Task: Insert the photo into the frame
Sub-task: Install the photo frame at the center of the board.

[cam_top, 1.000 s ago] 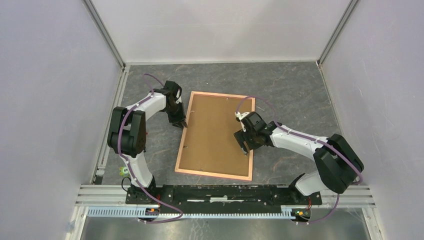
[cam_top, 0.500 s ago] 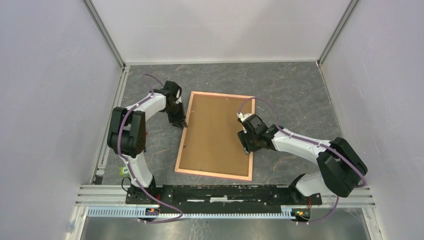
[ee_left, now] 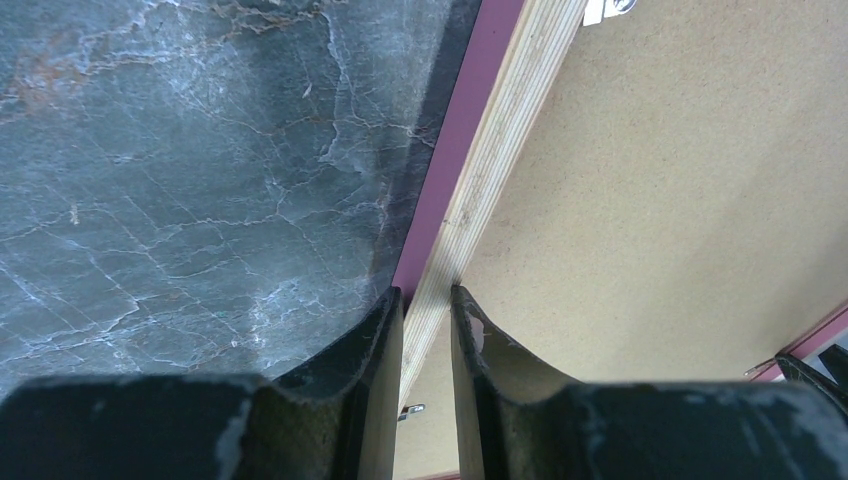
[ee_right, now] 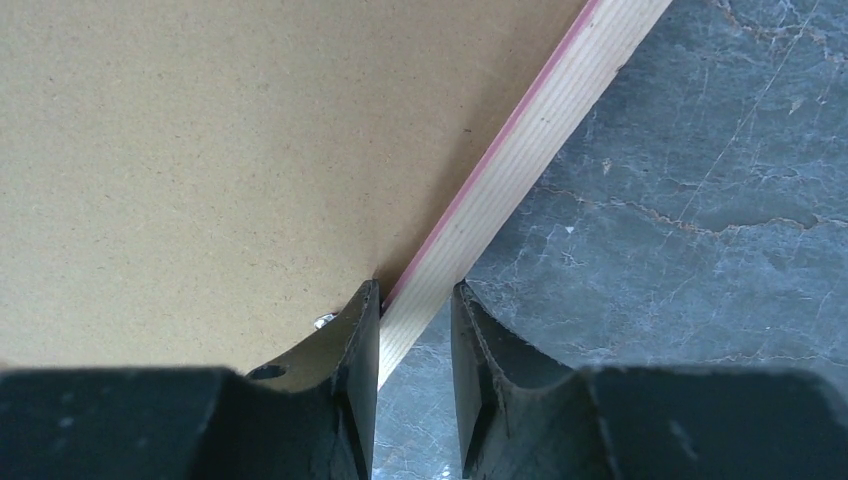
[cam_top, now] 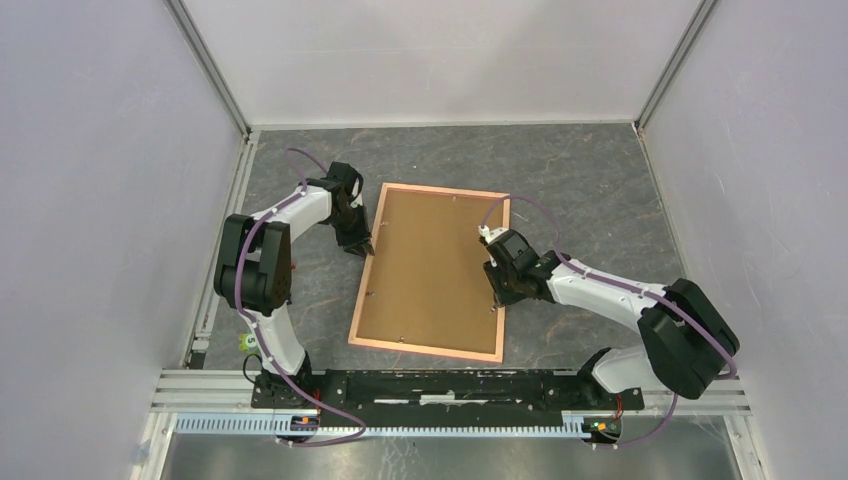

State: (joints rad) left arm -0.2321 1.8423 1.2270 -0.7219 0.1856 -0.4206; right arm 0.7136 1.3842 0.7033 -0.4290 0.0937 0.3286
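Observation:
The salmon-pink frame (cam_top: 425, 349) lies face down on the table, and a brown backing board (cam_top: 430, 265) fills it. The photo is hidden. My left gripper (cam_top: 362, 247) stands at the frame's left border. In the left wrist view its jaws (ee_left: 427, 300) are shut on the pale wooden rail (ee_left: 500, 130), one finger on each side. My right gripper (cam_top: 497, 300) stands at the right border. In the right wrist view it (ee_right: 415, 295) straddles the rail (ee_right: 540, 130), with both fingertips against it.
The dark marbled table (cam_top: 580, 190) is walled in white on three sides. An aluminium rail (cam_top: 450, 385) with the arm bases runs along the near edge. Small metal clips (ee_right: 323, 321) sit along the backing board's edge.
My right gripper has stayed at the frame's right border, and its jaws have narrowed onto the rail. The left arm and the frame have not moved.

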